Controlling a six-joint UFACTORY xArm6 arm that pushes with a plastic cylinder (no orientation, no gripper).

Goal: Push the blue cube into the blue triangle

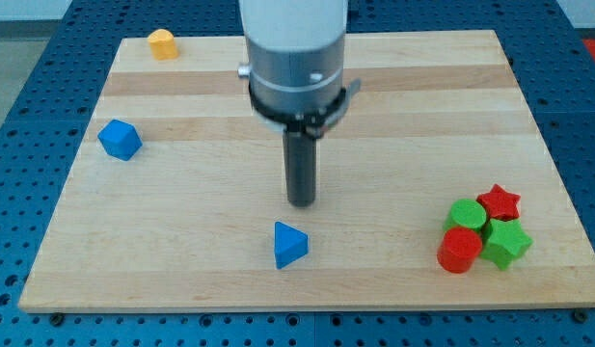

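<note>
The blue cube (120,140) lies near the board's left edge, at mid height. The blue triangle (289,244) lies near the board's bottom edge, a little left of centre. My tip (301,201) stands at the board's centre, just above and slightly right of the blue triangle, apart from it. The blue cube is far to the left of my tip. The rod hangs from a grey cylinder at the view's top.
An orange block (162,43) sits at the board's top left corner. At the lower right a cluster holds a red star (500,201), a green cylinder (466,214), a red cylinder (459,250) and a green star (507,242). The wooden board (422,116) rests on a blue pegboard.
</note>
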